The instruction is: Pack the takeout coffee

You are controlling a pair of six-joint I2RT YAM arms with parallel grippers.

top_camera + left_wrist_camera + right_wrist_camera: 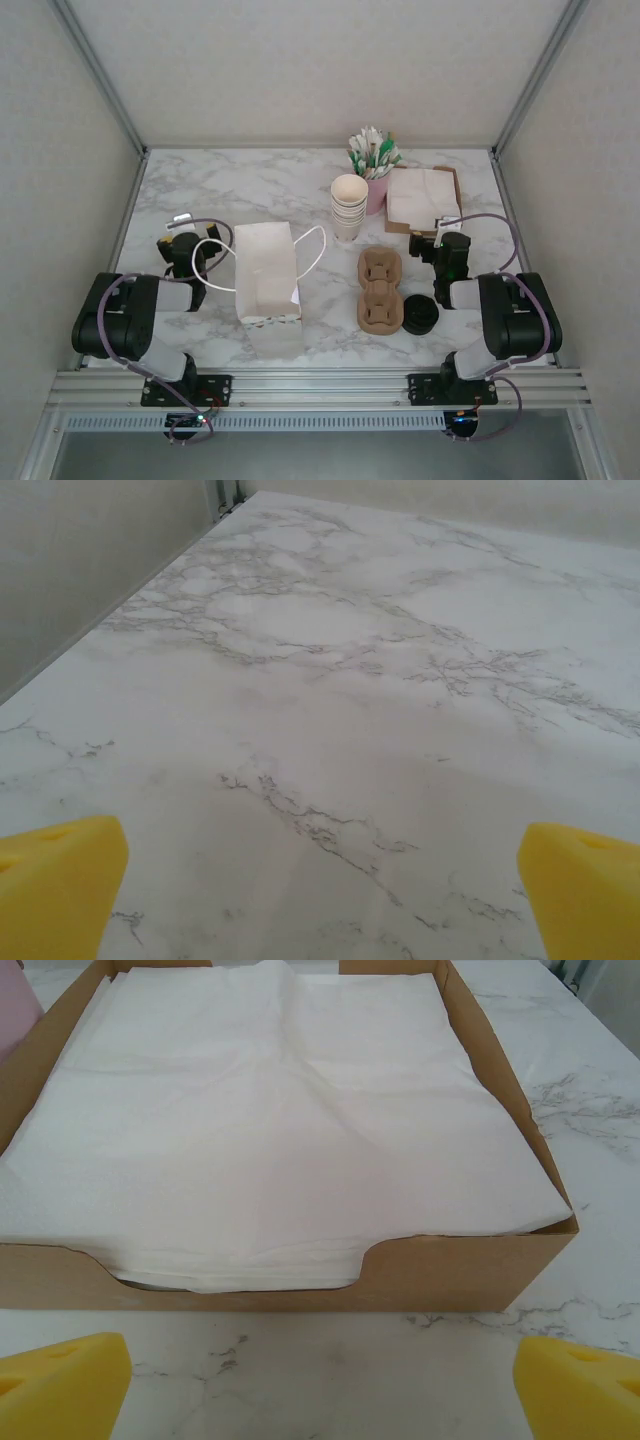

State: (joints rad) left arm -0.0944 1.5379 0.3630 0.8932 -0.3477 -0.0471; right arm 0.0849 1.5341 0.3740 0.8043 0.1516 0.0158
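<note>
Nothing is packed yet. The paper cups point(349, 207) stand nested in a stack in the upper middle of the top view, and the top one is presumably the coffee to pack. The white bag point(268, 290) stands open-mouthed in the lower middle, left of the brown carrier point(380, 290).

The left gripper point(320, 900) has its yellow fingers wide apart over bare marble and holds nothing. The right gripper point(320, 1385) is equally wide and empty, and faces the front wall of the napkin box point(300, 1285).

The right arm sits nearer the stack, so it is the likely one to fetch. To do this well it should close on the top cup's side wall just under the rolled rim. The squeeze should be light so the paper does not buckle. A straight upward lift should bring one cup free of the nest.

The upper right of the table point(250, 190) is crowded. The pink cup point(377, 192) stands just beside the stack, with the napkin box on its other side. An approach from the open left or front side of the stack looks safer. The carrier and the black lid point(420, 315) lie between the right arm and the bag, so the cup should be carried above them. The widest clear marble is in the upper left, bounded by the side and back walls.
</note>
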